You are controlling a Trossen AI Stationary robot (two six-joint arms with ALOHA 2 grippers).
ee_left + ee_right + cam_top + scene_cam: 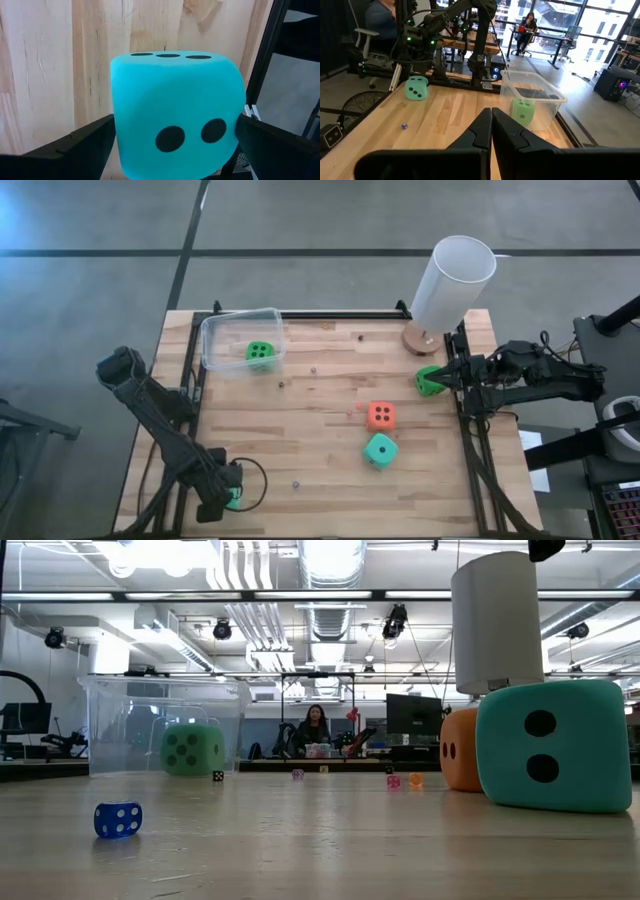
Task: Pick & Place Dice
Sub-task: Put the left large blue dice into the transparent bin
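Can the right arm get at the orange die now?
Probably yes: the orange die sits in the open near the right gripper, its top uncovered. The jaws are shut, so they must open first.

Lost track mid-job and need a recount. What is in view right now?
Green dice: 2; one in the tub, one by the right gripper's tip.
Teal dice: 2; one mid-table, one between the left gripper's fingers.
Orange die: 1; beside the mid-table teal one.
Tiny dice: several, one of them blue; scattered.
Tub: 1, clear; far left corner.
Cylinder: 1, white; far right corner.
Table: 1, wooden.
Left gripper: open, near left corner.
Right gripper: shut, right edge.
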